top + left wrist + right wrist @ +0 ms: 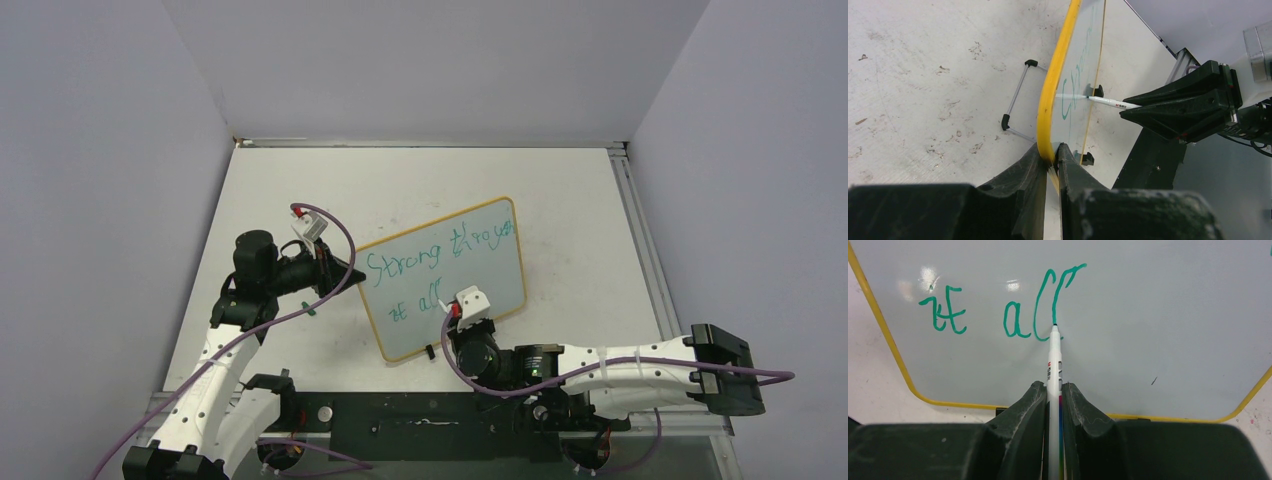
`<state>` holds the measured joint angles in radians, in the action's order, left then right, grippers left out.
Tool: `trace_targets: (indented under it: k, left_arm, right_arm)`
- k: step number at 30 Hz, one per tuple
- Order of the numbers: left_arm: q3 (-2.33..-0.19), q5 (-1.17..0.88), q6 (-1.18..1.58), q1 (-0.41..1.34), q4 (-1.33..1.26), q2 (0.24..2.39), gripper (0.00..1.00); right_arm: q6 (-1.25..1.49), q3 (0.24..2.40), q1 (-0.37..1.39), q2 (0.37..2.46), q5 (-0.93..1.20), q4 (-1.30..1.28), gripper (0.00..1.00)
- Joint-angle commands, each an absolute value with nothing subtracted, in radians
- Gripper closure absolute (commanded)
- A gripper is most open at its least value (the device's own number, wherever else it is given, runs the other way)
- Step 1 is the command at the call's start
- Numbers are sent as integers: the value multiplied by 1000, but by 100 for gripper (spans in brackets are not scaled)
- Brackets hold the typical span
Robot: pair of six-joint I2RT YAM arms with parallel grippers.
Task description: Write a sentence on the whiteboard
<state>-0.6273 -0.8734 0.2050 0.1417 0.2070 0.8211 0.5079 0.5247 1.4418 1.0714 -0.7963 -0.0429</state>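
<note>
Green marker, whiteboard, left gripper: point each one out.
green marker [1053, 357]: right wrist view, white barrel below the tip.
whiteboard [1045, 117]: left wrist view, yellow frame edge.
left gripper [1050, 151]: left wrist view, midway between fingertips clamping the frame.

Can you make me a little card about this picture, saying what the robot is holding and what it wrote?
board: whiteboard with a yellow frame, resting on the table
writing: sentence in green, two lines, roughly "Strong through it all"
pen: marker, tip touching the board at the last "l"
left jaws: shut on the whiteboard's yellow edge
right jaws: shut on the marker
</note>
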Motion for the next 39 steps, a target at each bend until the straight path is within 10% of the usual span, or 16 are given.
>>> trace_targets:
  k: [1, 39]
  left_arm:
    - [-650, -880, 178, 148, 183, 813, 100]
    - [-649, -883, 178, 149, 183, 809, 100]
  right_arm:
    - [547, 514, 1446, 1065, -812, -86, 95]
    - [533, 506, 1420, 1033, -865, -114, 95]
